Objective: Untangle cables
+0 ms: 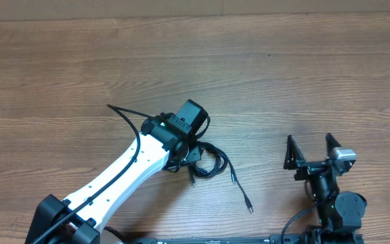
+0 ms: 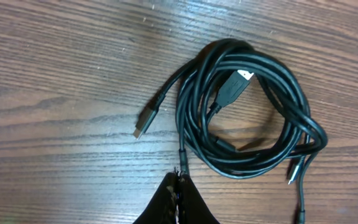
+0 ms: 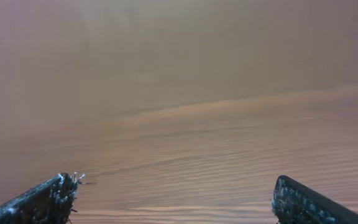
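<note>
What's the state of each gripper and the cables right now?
cables: coiled in one tangled bundle, lying on the table, a few plug ends sticking out free.
left gripper: shut, empty, above the bundle's edge.
right gripper: open, empty, well apart from the bundle.

Soft even light, faint shadows under cables (image 2: 227, 93). Overhead and left wrist sharp; right wrist view defocused, hazy, pinkish.
</note>
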You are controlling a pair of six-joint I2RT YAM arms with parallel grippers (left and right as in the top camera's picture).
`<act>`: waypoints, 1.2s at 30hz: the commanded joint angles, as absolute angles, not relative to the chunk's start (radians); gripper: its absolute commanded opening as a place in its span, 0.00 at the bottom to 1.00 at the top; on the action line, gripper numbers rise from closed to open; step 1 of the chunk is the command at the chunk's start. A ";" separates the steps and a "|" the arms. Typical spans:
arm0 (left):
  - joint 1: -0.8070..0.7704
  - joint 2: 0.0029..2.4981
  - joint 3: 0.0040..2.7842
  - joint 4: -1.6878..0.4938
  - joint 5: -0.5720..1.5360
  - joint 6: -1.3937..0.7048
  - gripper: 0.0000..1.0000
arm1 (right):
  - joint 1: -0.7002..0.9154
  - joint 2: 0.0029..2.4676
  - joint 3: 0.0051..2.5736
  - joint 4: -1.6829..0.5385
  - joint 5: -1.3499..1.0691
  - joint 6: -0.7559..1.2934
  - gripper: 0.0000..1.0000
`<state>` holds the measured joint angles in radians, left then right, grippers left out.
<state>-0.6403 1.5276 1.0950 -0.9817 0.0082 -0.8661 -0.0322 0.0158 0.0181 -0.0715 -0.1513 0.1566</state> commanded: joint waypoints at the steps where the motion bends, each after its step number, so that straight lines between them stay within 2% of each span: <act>1: -0.634 1.511 1.113 -0.971 0.003 -0.891 0.04 | -0.033 0.017 0.008 -0.055 -0.407 0.635 1.00; 4: -0.634 1.511 1.113 -0.966 -0.002 -0.928 0.04 | -0.034 0.017 0.008 -0.054 -0.634 0.889 1.00; 8: -0.634 1.513 1.113 -0.948 -0.003 -0.978 0.04 | -0.034 0.017 0.008 -0.062 -0.884 1.114 1.00; 11: -0.635 1.514 1.113 -0.929 -0.003 -0.977 0.04 | -0.034 0.017 0.008 -0.061 -1.042 1.157 1.00; 14: -0.635 1.517 1.113 -0.931 -0.002 -0.973 0.04 | -0.034 0.017 0.008 -0.061 -1.090 1.156 1.00; 21: -0.642 1.517 1.113 -0.929 0.024 -0.925 0.04 | -0.035 0.017 0.009 0.038 -0.980 1.096 1.00; 26: -0.642 1.517 1.113 -0.934 0.027 -0.831 0.04 | -0.035 0.019 0.010 0.180 -0.985 1.235 0.96; 33: -0.642 1.517 1.113 -0.882 0.023 -0.776 0.04 | -0.035 0.107 0.059 0.182 -0.885 1.206 0.95; 34: -0.642 1.517 1.113 -0.875 0.023 -0.764 0.08 | -0.035 0.136 0.071 0.182 -0.863 1.182 0.95; 36: -0.642 1.517 1.113 -0.866 0.015 -0.739 0.37 | -0.035 0.195 0.097 0.178 -0.828 1.135 0.95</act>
